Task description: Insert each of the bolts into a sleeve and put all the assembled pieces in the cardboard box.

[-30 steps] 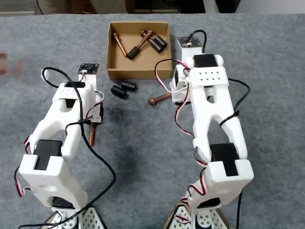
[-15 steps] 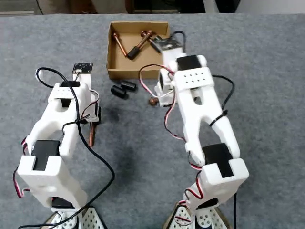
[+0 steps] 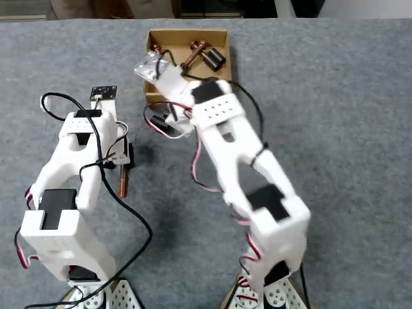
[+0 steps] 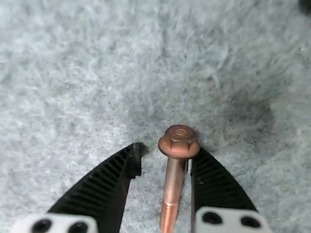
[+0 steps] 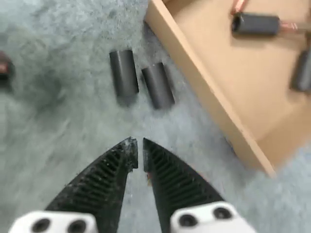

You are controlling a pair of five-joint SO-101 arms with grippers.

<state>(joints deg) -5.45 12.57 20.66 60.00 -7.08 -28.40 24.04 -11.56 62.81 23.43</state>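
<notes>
A copper bolt [image 4: 174,189] lies on the left of the table [image 4: 73,58], bracketed by the left gripper [image 4: 166,151]. Its jaws are parted, one touching the shank and the other clear of it. A sleeve [image 5: 124,73] and a second sleeve [image 5: 158,85] lie just beside the cardboard box [image 5: 204,82]. The right gripper [image 5: 138,143], all but closed and empty, hangs near them. Insertion is judged pending. Those jaws must be reopened and a sleeve grasped.

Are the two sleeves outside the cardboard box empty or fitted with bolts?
Empty: both sleeves lie beside the cardboard box, with no copper shaft sticking out.
</notes>
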